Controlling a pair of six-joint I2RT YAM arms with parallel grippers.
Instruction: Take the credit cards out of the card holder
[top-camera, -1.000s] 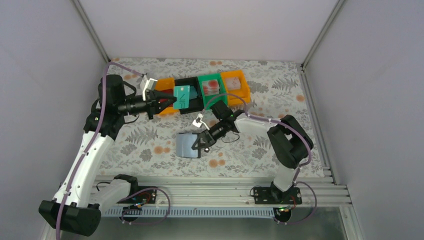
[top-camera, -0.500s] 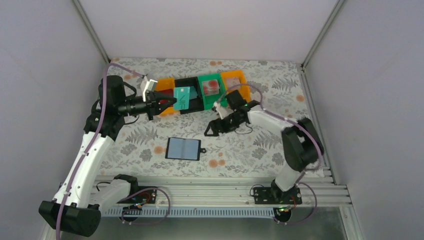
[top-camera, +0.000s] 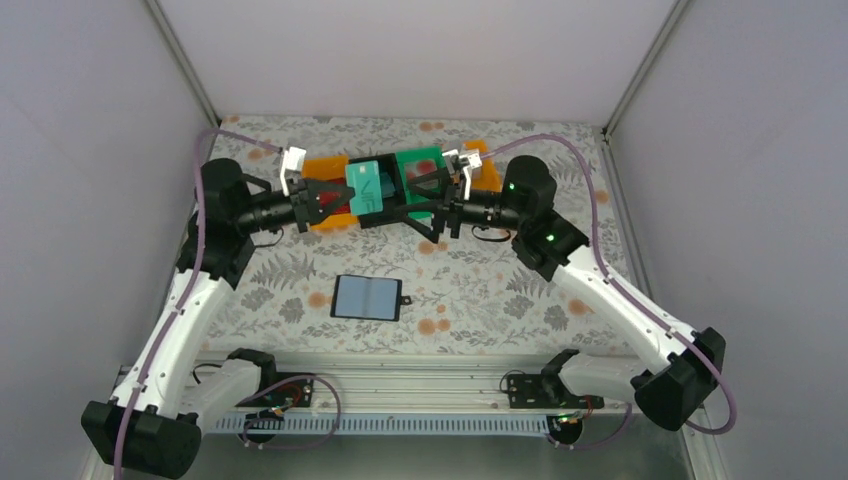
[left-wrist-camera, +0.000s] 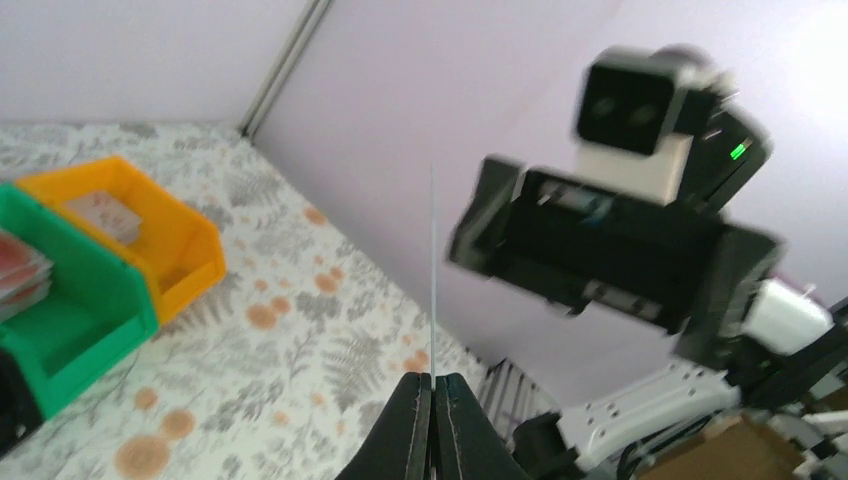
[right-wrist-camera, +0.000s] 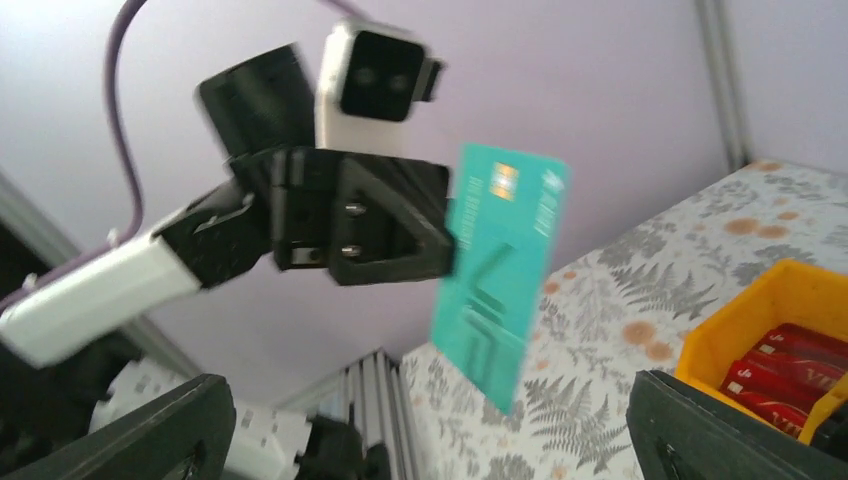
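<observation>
A teal credit card (top-camera: 366, 187) with a gold chip hangs upright in the air over the bins, and my left gripper (top-camera: 346, 196) is shut on its left edge. In the left wrist view the credit card (left-wrist-camera: 432, 270) is a thin edge-on line rising from the closed fingertips (left-wrist-camera: 420, 395). My right gripper (top-camera: 420, 203) faces it with jaws wide open, just right of the card and holding nothing. In the right wrist view the card (right-wrist-camera: 500, 270) stands a little beyond the gripper (right-wrist-camera: 430, 440). The card holder (top-camera: 367, 297) lies open and flat on the table, apart from both grippers.
A row of bins runs along the back under the grippers: orange (top-camera: 325, 168), black (top-camera: 392, 212), green (top-camera: 420, 163) and orange (top-camera: 480, 158). Red cards lie in an orange bin (right-wrist-camera: 770, 335). Grey walls enclose the patterned table (top-camera: 480, 290).
My right gripper let go of the card holder, opened wide and swung up and back to face the card. The holder now lies flat and open. The left gripper stayed in about the same place with the card.
</observation>
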